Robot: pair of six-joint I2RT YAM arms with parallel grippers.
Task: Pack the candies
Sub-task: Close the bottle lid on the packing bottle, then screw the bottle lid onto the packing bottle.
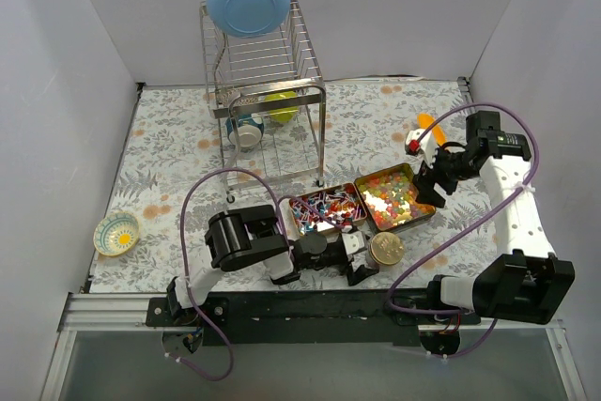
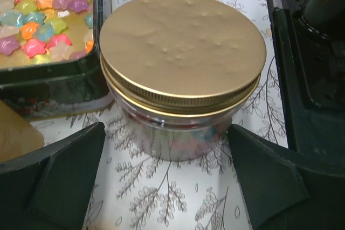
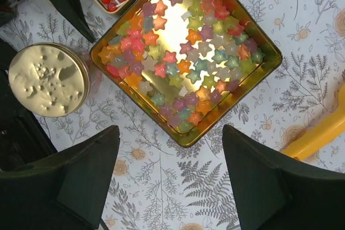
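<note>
— Your left end effector (image 2: 164, 136)?
— Spread; the gold-lidded jar (image 2: 183, 47) sits between my fingers, touching neither.
— Right end effector (image 3: 171, 133)?
— Spread too; star-shaped candies (image 3: 183, 52) fill the gold tin (image 3: 271, 57) just ahead.

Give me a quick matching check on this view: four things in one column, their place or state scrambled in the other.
Things:
1. gold-lidded jar
2. star candies
3. blue bowl
4. left gripper

Place or state:
A. on top of the wire rack
B. open, straddling the jar
C. lid on
D. loose in the square tin

Pairs: 1-C, 2-D, 3-A, 4-B
</note>
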